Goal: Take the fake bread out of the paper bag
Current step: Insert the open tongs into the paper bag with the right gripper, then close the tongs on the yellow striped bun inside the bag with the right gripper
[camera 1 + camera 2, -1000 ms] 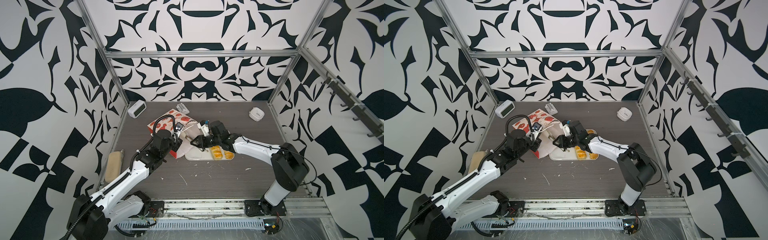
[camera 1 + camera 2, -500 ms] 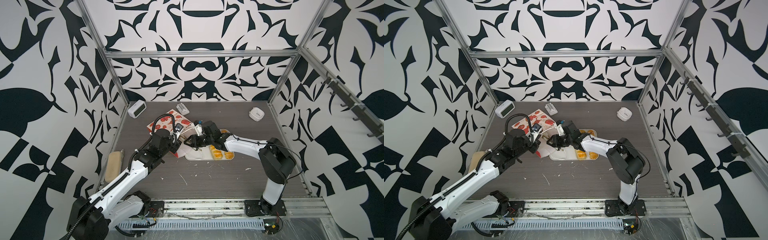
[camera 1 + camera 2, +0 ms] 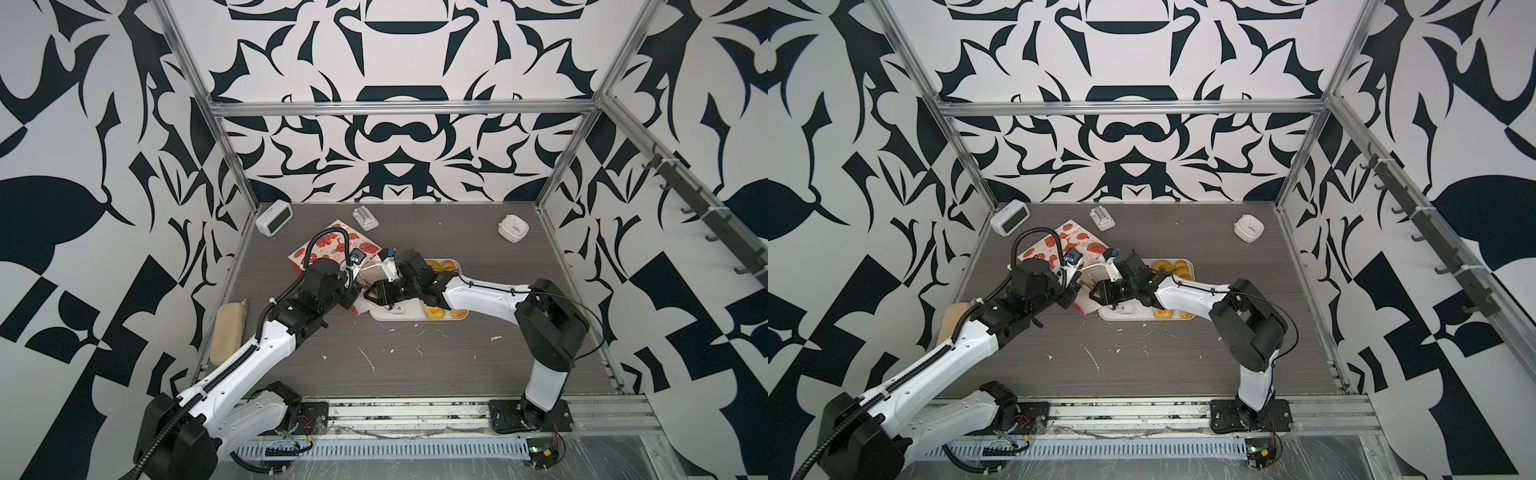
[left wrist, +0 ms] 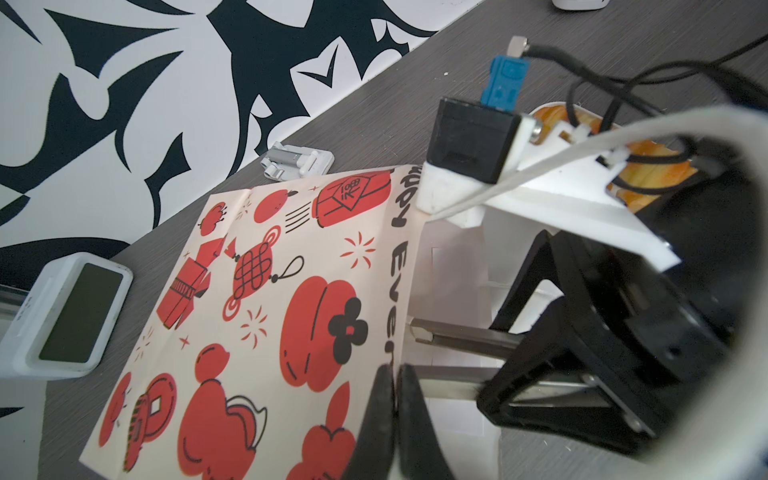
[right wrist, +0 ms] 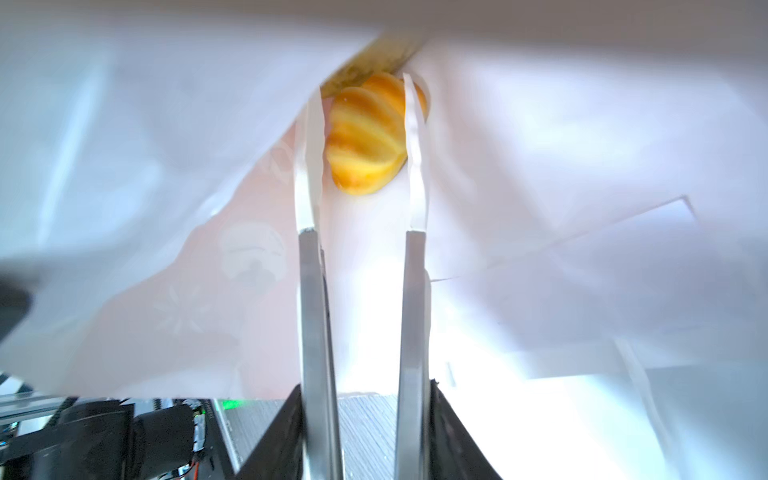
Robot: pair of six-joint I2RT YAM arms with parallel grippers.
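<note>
The paper bag (image 3: 328, 249) (image 3: 1067, 241) lies on its broad face, its red pictures clear in the left wrist view (image 4: 270, 311). My left gripper (image 4: 395, 370) (image 3: 353, 291) is shut on the rim at the bag's mouth. My right gripper (image 3: 368, 293) (image 3: 1096, 293) reaches into that mouth. In the right wrist view it stands open (image 5: 361, 89), its long metal fingers (image 5: 309, 166) on either side of a round ridged bun of fake bread (image 5: 365, 137) deep inside the white bag. More fake bread (image 3: 440, 264) (image 3: 1163, 314) lies on the white tray (image 3: 399, 316) under the right arm.
A white clock (image 3: 274, 216), a small white holder (image 3: 365, 219) and a white round timer (image 3: 513, 227) stand along the back. A pale beige block (image 3: 226, 328) lies by the left wall. White scraps dot the table front.
My right gripper has moved left from over the tray into the bag's mouth, and its jaws have spread wider. The left gripper has kept its hold on the bag.
</note>
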